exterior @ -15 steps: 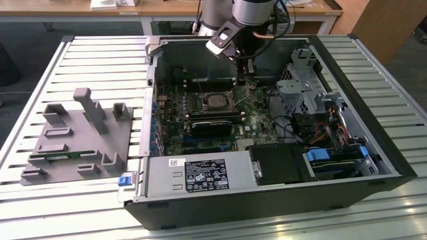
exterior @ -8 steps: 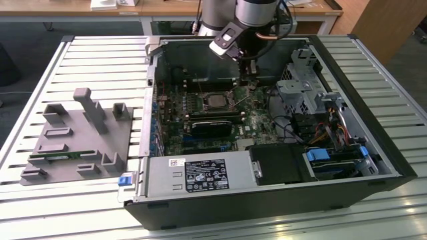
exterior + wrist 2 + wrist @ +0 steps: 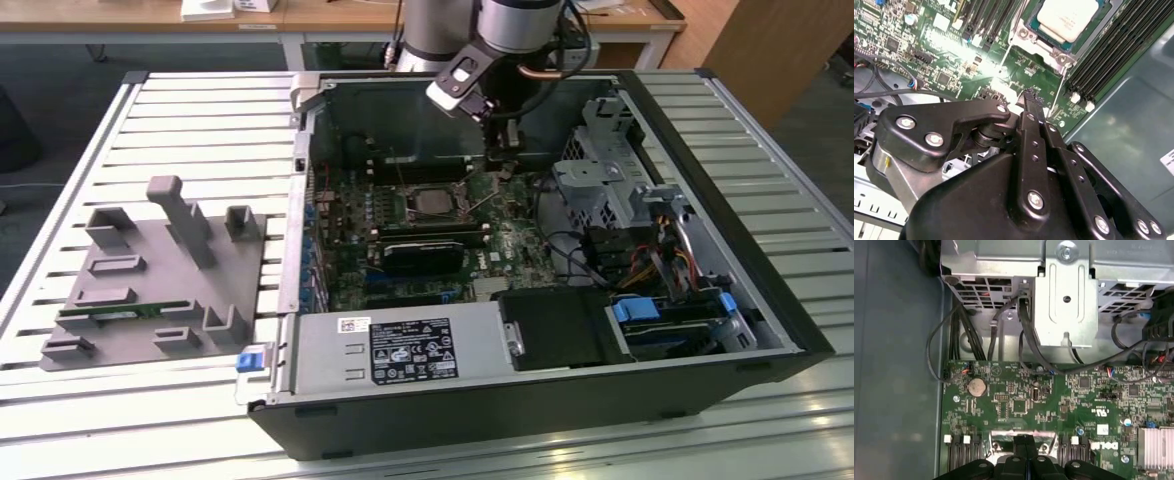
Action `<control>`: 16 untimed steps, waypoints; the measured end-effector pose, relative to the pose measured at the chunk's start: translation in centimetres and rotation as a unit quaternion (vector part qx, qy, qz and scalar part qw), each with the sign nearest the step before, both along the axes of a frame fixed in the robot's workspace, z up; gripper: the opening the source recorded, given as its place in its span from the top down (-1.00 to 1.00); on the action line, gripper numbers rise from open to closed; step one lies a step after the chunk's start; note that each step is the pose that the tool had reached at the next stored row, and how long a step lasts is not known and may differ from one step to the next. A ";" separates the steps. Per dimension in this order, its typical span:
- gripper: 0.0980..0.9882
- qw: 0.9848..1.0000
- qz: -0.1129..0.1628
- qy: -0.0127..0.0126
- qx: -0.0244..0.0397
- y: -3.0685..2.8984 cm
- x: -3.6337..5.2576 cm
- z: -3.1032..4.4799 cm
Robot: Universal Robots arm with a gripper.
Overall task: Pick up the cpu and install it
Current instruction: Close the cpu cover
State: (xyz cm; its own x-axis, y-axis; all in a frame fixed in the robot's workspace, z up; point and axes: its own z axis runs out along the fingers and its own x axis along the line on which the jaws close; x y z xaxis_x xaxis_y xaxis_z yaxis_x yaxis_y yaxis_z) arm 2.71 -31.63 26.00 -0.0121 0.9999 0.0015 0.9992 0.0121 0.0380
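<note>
Presently the cpu (image 3: 1068,17) lies flat in the socket (image 3: 1026,36), silver top up, with the metal frame around it. In the exterior view we find the cpu (image 3: 430,203) near mid-frame on the motherboard (image 3: 400,255), inside the open computer case (image 3: 761,310). We cannot tell whether the frame is latched down over the chip.

The pincer (image 3: 1030,97) is closed, its fingers pressed together with nothing between them. In the exterior view it hangs just to the upper right of the socket, close above the board and apart from the chip. In the second wrist view, black memory slots (image 3: 1104,55) run along the far side of the socket. In the first wrist view we note a coin battery (image 3: 976,386), loose black cables (image 3: 939,350) and a steel drive cage (image 3: 1066,300) beyond the fingertips.

At the left of the exterior frame, well apart from the case, a grey tray (image 3: 147,290) rests on the slatted desk (image 3: 200,110). A green memory stick (image 3: 114,312) lies in it.

Risks, as we judge them:
- The closed tips sit low over small board parts, so a sideways drift could scrape them or snag a cable.
- A push on the frame while the chip sits slightly askew could bend the socket contacts.
- The drive cage and case wall crowd the arm, so a wide swing could strike metal.
</note>
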 end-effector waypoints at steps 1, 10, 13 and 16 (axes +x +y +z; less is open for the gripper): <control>0.96 1.000 0.000 0.000 0.000 0.03 0.13 -0.02; 0.96 1.000 0.000 0.000 0.000 0.30 1.71 -0.26; 0.96 1.000 0.000 0.000 0.000 0.41 2.12 -0.40; 0.96 1.000 0.000 0.001 0.000 0.49 2.42 -0.59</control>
